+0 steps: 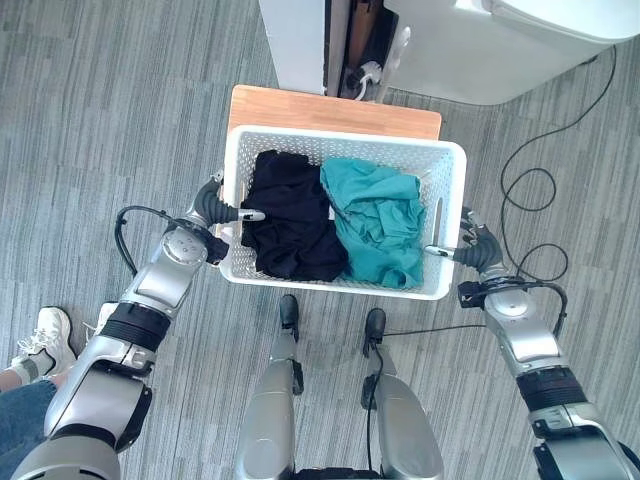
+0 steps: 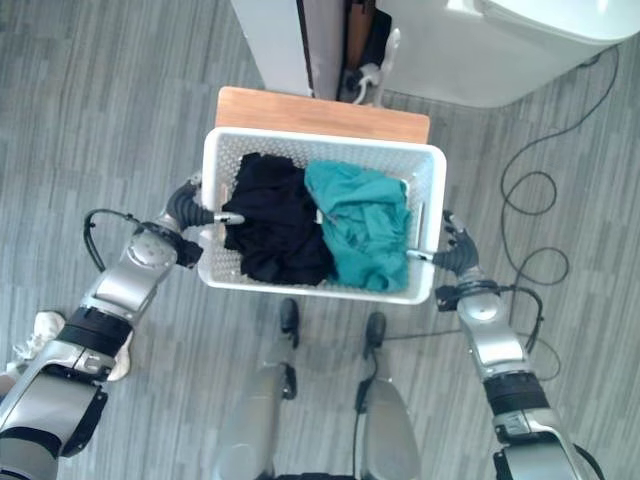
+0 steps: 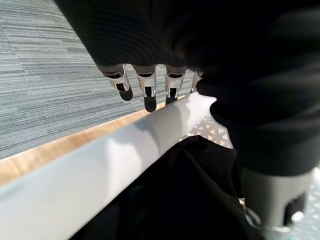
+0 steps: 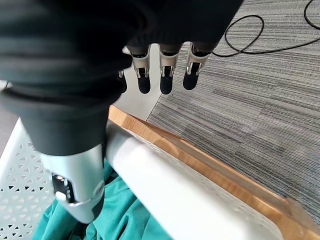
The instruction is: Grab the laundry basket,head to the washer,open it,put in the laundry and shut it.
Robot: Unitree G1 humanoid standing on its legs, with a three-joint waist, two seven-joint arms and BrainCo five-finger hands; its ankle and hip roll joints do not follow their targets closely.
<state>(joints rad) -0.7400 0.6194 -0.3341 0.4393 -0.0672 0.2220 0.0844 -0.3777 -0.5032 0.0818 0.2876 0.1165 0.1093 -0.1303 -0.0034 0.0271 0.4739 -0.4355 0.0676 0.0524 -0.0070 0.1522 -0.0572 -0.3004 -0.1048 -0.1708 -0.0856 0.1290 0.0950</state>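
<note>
A white laundry basket (image 1: 345, 137) stands on a low wooden table (image 1: 330, 108) right in front of me. Black laundry (image 1: 290, 215) fills its left half and teal laundry (image 1: 380, 215) its right half. My left hand (image 1: 212, 205) is open over the left rim (image 3: 125, 155), with the fingers (image 3: 150, 92) outside and the thumb inside above the black cloth. My right hand (image 1: 475, 245) is open over the right rim (image 4: 165, 190) the same way, its thumb inside above the teal cloth (image 4: 125, 220). The white washer (image 1: 500, 50) stands beyond the table at the upper right.
A tall white cabinet panel (image 1: 295, 40) rises behind the table, left of the washer, with a plug and cords in the gap between them. A person's white shoe (image 1: 40, 340) rests on the grey floor at the lower left.
</note>
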